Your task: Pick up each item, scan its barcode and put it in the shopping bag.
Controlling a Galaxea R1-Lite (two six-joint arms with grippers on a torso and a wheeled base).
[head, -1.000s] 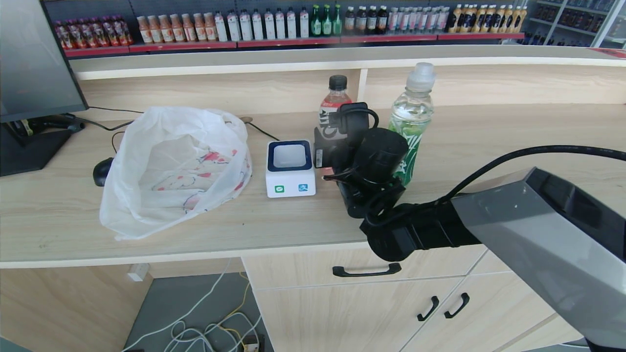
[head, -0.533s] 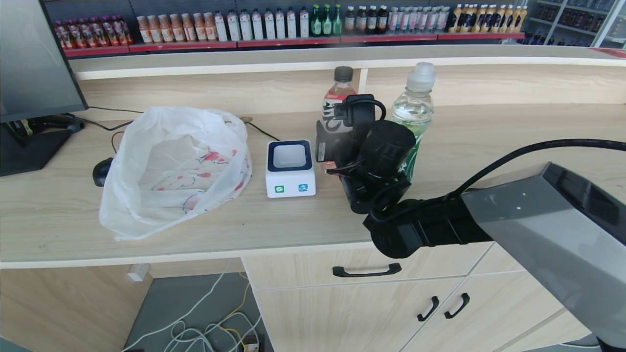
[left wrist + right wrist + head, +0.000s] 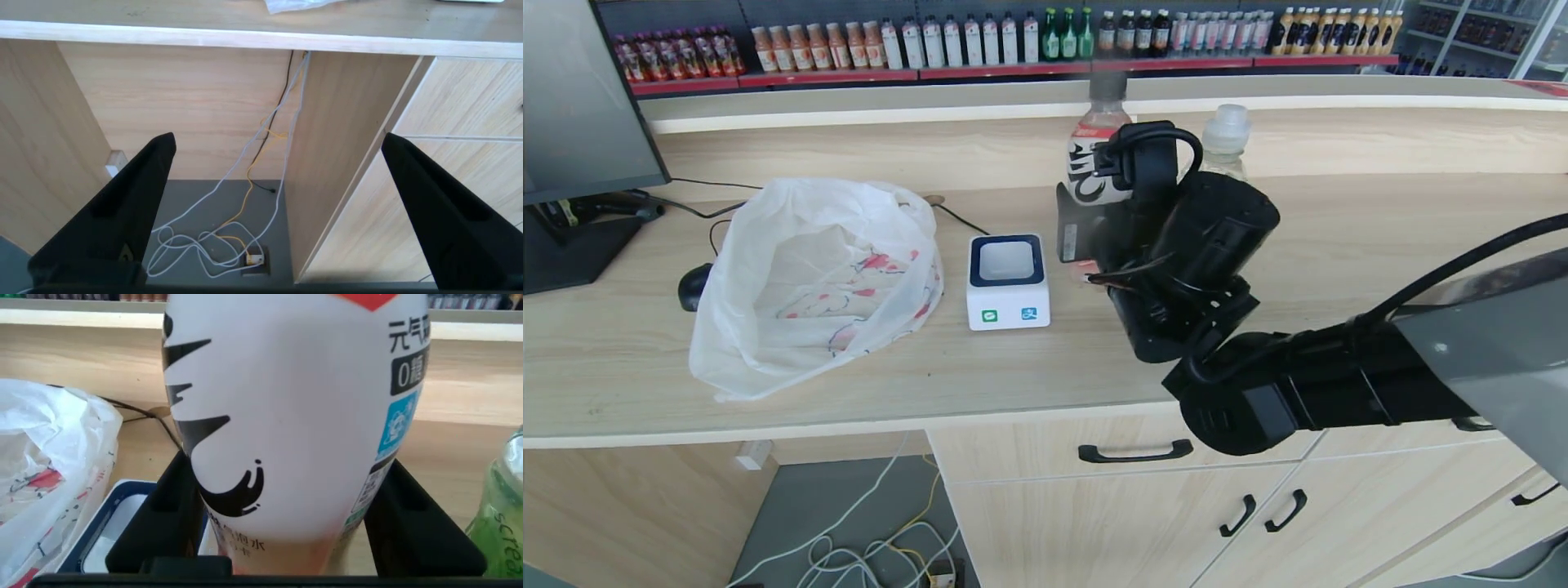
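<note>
White-labelled bottle (image 3: 1092, 159) is held upright, pinched between the fingers of the right hand (image 3: 1090, 237), just right of the scanner (image 3: 1008, 280) (the shopping bag (image 3: 817, 278) lies on the scanner's other side, on the desk (image 3: 890, 384)); the left hand (image 3: 276, 163) has its fingers spread wide

Head camera: high, facing forward and down over the light wooden counter (image 3: 1029, 367) at mid distance; crumpled white plastic shopping bag (image 3: 817, 278) left, white cube scanner with dark blue rim (image 3: 1008, 282) centre. Right wrist camera: just above counter level, facing far, very close on the white-labelled clear drink bottle (image 3: 294, 433); bag and scanner at its edge are shared with head. Left wrist camera: a little above counter level, in front of the counter edge, facing the cabinet front; shares the tangled white and yellow floor cables (image 3: 221, 237) with head.
</note>
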